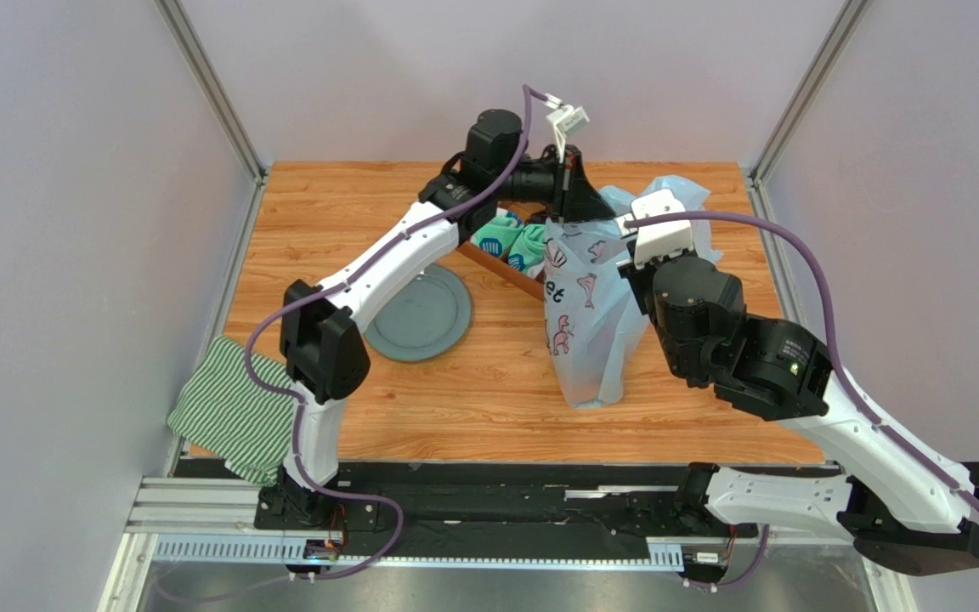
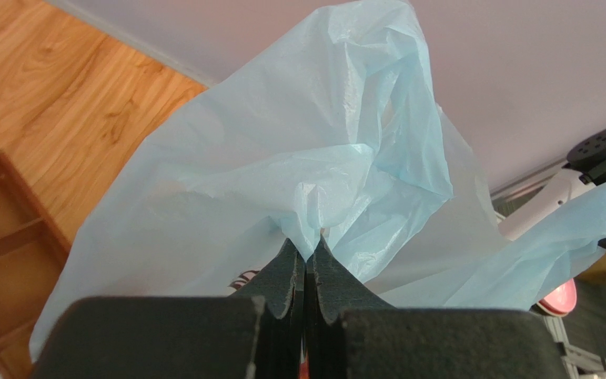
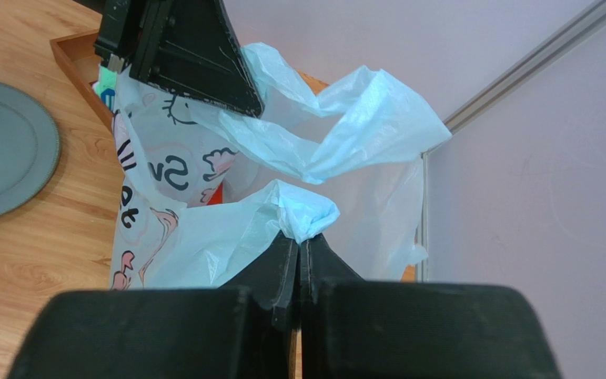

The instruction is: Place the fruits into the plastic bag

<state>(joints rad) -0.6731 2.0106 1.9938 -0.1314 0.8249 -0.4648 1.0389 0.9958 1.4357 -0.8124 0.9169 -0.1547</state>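
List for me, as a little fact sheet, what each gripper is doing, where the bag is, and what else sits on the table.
Left gripper: shut, pinching a fold of the thin light-blue printed plastic bag
Right gripper: shut on the bag's opposite upper edge
Bag: hanging above the table, top held by both grippers
Inside bag: a red-orange patch; which fruit, cannot tell
Round grey plate: left of the bag
Wooden tray: behind the bag, teal cloth inside
Green-striped cloth: near-left table edge
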